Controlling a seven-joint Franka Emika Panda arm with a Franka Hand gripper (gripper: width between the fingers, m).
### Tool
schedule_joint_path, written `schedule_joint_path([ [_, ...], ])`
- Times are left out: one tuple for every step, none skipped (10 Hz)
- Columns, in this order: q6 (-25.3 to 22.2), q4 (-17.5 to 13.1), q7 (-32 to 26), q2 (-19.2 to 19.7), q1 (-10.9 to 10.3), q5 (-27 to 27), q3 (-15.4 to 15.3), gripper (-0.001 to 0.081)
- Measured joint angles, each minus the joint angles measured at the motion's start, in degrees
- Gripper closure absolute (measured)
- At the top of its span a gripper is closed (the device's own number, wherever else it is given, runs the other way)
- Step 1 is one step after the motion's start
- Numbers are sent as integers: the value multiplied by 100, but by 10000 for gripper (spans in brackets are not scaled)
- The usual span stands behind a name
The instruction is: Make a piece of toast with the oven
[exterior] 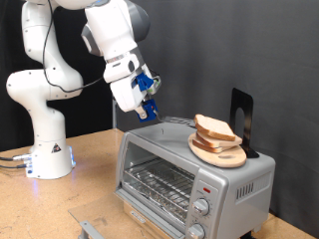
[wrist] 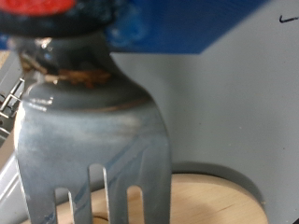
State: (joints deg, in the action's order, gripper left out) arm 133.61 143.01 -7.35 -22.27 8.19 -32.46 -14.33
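The tool (exterior: pixel 152 104) is held above the top of the oven (exterior: pixel 189 169), near that top's edge at the exterior view's left; in the wrist view a slotted metal spatula (wrist: pixel 93 140) fills the picture, its neck running up into the tool, so the tool is judged to be clenched on the spatula, though the fingers themselves are not seen. The toast (exterior: pixel 216 128) lies on a round wooden board (exterior: pixel 221 151) on the oven's top, towards the exterior view's right; a dark upright stand (exterior: pixel 242 118) is seen just behind it. The oven stands on the table (exterior: pixel 90 184); its glass door is open, folded down, with the wire rack visible inside and bare, so the toast has not yet gone inside. In the wrist view the spatula's slotted blade points down at the board's pale rim (wrist: pixel 210 201).

The step in hand is judged to be bringing the spatula to the toast. It would be done well if the blade were kept low and nearly flat to the board, slid under the slice rather than stabbed through it; a steep angle could push the toast off the board or the board off the oven's top. The approach is best made slowly and in line with the slice.
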Motion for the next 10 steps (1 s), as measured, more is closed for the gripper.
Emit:
schedule_joint_path([
  [1,-9,102,9,9,41,-9,369],
  [19,-28,231,41,13,97,-24,369],
  [60,-69,377,111,17,155,-48,369],
  [93,-137,532,215,25,216,-76,369],
  [109,-222,653,333,30,292,-96,369],
  [129,-296,715,446,31,364,-117,369],
  [149,-349,745,540,31,417,-138,369],
  [175,-390,750,617,31,448,-154,369],
  [203,-427,751,669,31,478,-168,369],
  [221,-466,752,719,31,507,-189,369],
])
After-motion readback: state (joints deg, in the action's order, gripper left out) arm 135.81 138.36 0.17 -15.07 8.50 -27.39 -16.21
